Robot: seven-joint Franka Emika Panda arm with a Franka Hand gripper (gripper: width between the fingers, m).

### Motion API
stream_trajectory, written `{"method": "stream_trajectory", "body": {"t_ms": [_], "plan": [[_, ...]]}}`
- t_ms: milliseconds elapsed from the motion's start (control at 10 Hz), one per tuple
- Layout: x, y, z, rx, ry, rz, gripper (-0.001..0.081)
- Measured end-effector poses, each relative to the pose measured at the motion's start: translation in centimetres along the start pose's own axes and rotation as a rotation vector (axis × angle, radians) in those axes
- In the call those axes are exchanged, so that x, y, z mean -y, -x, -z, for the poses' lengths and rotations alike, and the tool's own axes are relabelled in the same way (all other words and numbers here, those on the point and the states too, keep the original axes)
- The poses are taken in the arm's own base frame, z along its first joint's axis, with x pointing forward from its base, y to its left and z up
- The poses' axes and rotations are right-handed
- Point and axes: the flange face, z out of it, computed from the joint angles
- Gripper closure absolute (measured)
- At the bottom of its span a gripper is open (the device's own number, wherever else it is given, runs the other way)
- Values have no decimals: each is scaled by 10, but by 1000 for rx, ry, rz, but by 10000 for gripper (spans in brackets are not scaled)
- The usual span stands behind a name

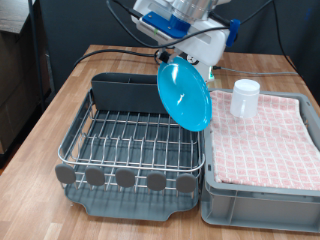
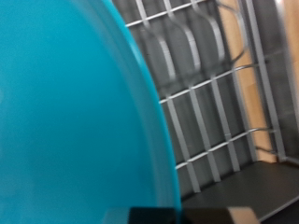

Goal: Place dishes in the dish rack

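Observation:
My gripper (image 1: 178, 58) is shut on the top rim of the round light-blue plate (image 1: 184, 94), which hangs on edge and tilted above the exterior view's right side of the dish rack (image 1: 130, 135). The plate (image 2: 75, 112) fills most of the wrist view, with the rack's silver wire grid (image 2: 210, 103) beyond it. The small white cup (image 1: 245, 98) stands upside down on the pink checked cloth (image 1: 265, 140). The wooden spoon is out of view. My fingers show darkly at the bottom of the wrist view.
The grey crate (image 1: 262, 205) lined with the cloth stands at the exterior view's right of the rack. The tall grey cutlery bin (image 1: 125, 88) is at the rack's far edge. Round grey knobs (image 1: 125, 178) line its near edge. All rest on a wooden table (image 1: 40, 125).

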Motion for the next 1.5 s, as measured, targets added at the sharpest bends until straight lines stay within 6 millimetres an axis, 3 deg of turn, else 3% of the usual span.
{"method": "stream_trajectory", "body": {"t_ms": [400,700,1100,1500], "plan": [[-3,-13,1,-50,1,47,792],[-17,-42,-6,-138,31,119,792],[-49,-99,-15,-261,63,288,792],[-46,-101,-11,-314,77,343,792]]}}
